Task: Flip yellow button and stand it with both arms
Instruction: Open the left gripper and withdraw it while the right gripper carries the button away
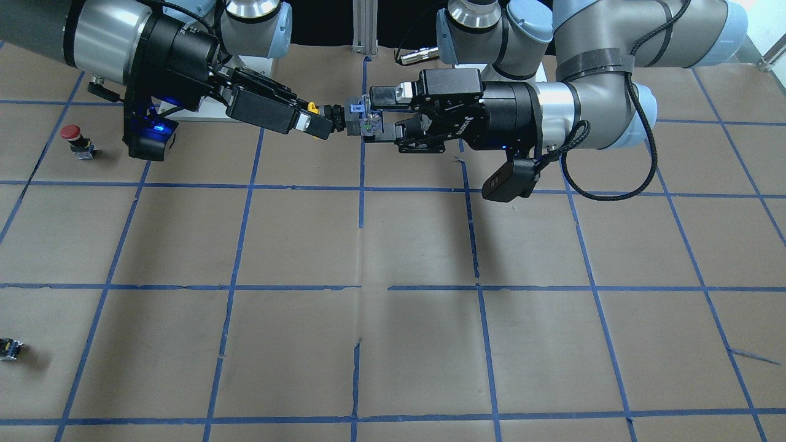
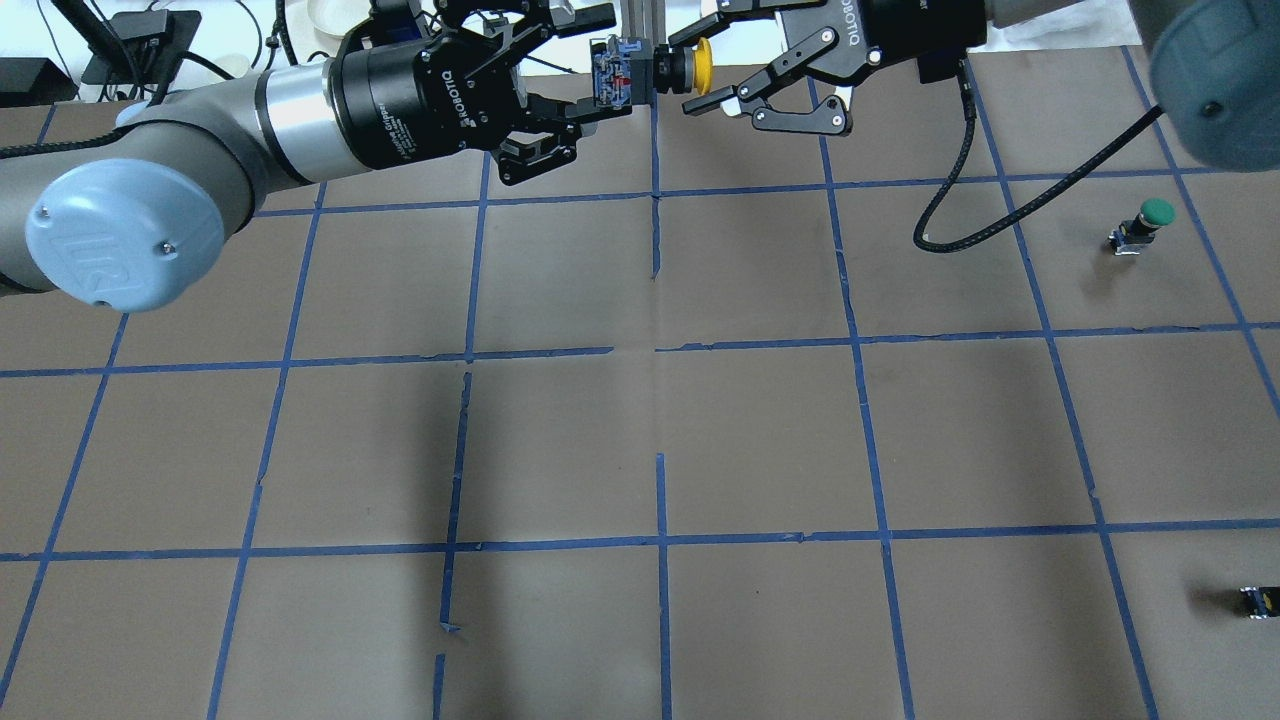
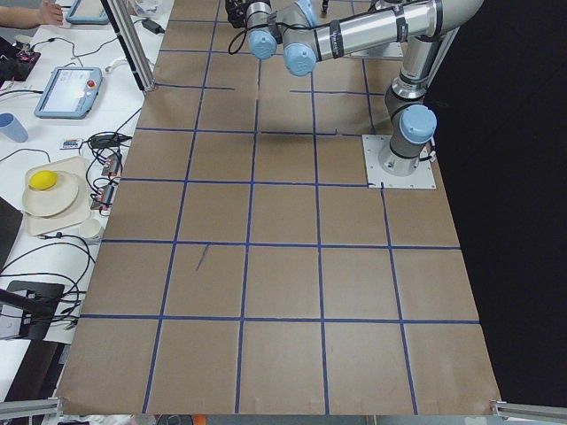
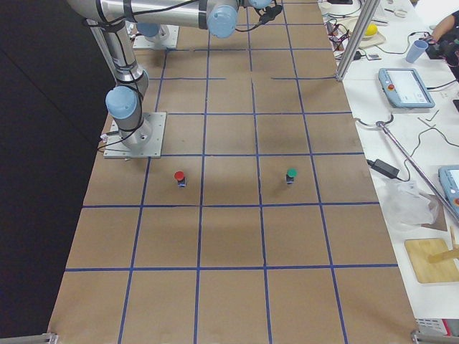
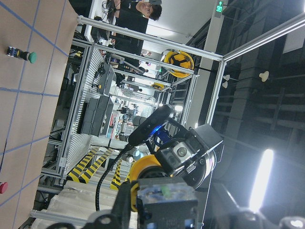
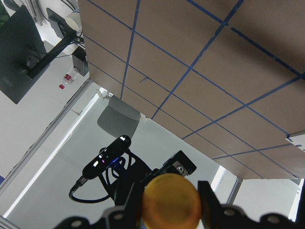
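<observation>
**Above the bench (image 2: 760,440), at the far end of the overhead view: yellow button (image 2: 660,68) held between two hands**

Nearest item, overhead view, lower right: the base of the red-capped button (image 2: 1258,600), upright on the bench, its cap cut off by the edge of the picture.

Middle ground, right side: one green-capped button (image 2: 1145,222), upright on its base, well apart from the red-capped one. The same red-capped button (image 1: 77,140), visible in the front view, upright on the bench just beside the wrist camera of the right arm (image 2: 1200,80).

Farthest items:
- Yellow button. Off the bench, lying level, with its cap pointing toward the right arm and its black-grey contact block toward the left arm (image 2: 200,130).
- Right hand (image 2: 710,65). Narrowed onto the yellow cap. Its wrist view shows a finger touching the cap on each side.
- Left hand (image 2: 605,60). At middling width, with one finger above and one below the contact block. In the front view both fingers seem to lie against the block, but in its wrist view there are gaps between the block and the fingers.
- The left hand is about level, the right hand tilts downward, and they face each other tip to tip, with only the button's black collar between them.
</observation>
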Controlling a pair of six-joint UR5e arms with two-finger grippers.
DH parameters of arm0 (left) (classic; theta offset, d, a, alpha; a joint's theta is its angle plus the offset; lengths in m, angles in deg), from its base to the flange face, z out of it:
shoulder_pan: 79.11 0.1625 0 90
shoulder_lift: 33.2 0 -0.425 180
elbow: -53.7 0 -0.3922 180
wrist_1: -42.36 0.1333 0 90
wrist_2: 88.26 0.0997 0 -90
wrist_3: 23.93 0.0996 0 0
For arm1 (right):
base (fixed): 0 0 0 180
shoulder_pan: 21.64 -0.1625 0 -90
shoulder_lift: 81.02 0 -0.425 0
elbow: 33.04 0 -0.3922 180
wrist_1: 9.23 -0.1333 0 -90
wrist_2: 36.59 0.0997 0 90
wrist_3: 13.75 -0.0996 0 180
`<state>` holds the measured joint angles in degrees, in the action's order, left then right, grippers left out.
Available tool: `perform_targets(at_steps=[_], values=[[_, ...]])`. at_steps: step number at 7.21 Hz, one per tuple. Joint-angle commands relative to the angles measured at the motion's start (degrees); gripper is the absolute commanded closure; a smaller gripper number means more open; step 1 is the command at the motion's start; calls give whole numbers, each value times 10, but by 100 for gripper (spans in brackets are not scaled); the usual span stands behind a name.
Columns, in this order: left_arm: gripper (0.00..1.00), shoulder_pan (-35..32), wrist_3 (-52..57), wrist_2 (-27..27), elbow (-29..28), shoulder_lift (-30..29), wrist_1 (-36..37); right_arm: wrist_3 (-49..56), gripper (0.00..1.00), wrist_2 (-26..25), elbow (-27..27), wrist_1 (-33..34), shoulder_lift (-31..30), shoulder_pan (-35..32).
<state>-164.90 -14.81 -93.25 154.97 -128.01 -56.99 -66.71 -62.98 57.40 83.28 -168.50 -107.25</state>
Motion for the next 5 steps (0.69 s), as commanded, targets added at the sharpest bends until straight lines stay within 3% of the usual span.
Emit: perform_targets(at_steps=[1,2,3,5], values=[[1,1,-16,14,-5,8,2,1,56,-1,0,0,1,1],[1,9,-30,83,-9,15,19,8,56,-1,0,5,3,6],[1,18,-45,115,-14,30,25,24,58,-2,0,21,8,11],[1,51,-45,139,-19,33,26,77,60,0,0,56,14,46]])
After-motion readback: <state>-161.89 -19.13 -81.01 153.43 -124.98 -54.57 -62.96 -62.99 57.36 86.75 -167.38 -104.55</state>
